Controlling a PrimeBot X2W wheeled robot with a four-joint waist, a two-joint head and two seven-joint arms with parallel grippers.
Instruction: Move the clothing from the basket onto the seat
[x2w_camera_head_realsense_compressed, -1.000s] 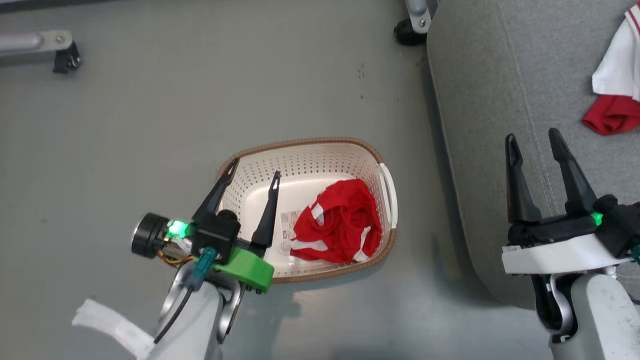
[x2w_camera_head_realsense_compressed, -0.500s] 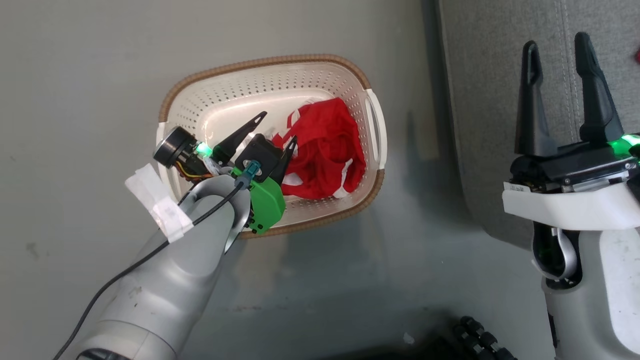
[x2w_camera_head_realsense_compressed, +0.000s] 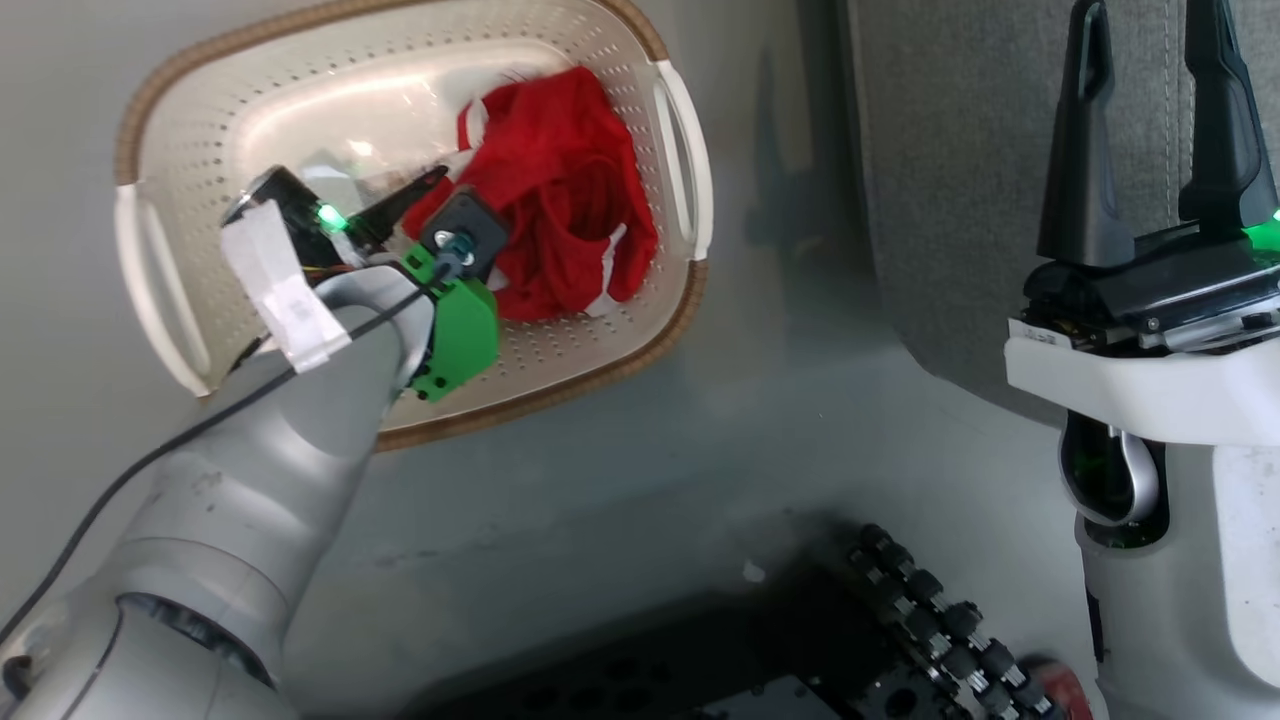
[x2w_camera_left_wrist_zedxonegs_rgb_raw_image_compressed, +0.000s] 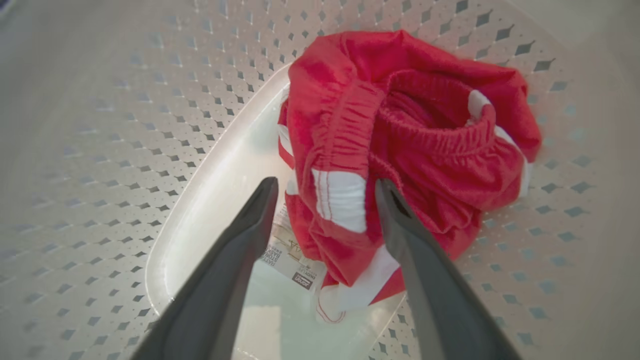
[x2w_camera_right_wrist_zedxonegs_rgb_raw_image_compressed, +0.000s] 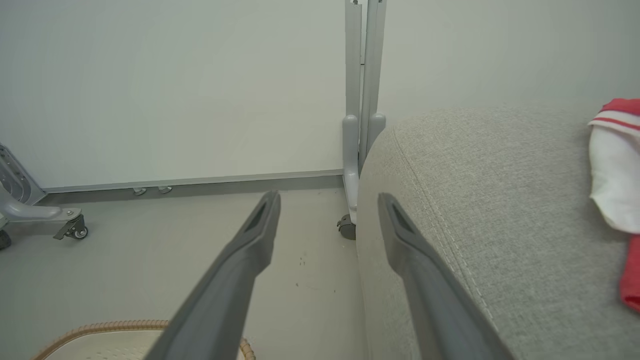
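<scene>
- Head view: the left gripper (x2w_camera_head_realsense_compressed: 450, 205) is being held low inside the basket (x2w_camera_head_realsense_compressed: 560, 395), at the edge of the red garment (x2w_camera_head_realsense_compressed: 560, 190), so that a grasp can be made. Its finger spread is being partly hidden here by its own wrist. The right gripper (x2w_camera_head_realsense_compressed: 1148, 25) is being kept empty, fingers apart, over the seat (x2w_camera_head_realsense_compressed: 950, 150), probably to leave the basket free.
- Left wrist view: the left gripper's fingers (x2w_camera_left_wrist_zedxonegs_rgb_raw_image_compressed: 240, 250) are being held apart, straddling a white-panelled fold of the garment beside the label sticker (x2w_camera_left_wrist_zedxonegs_rgb_raw_image_compressed: 290, 262). Nothing is being clamped yet.
- Right wrist view: a second garment (x2w_camera_right_wrist_zedxonegs_rgb_raw_image_compressed: 612, 170) is being shown lying on the seat, so half the job is judged done.
</scene>
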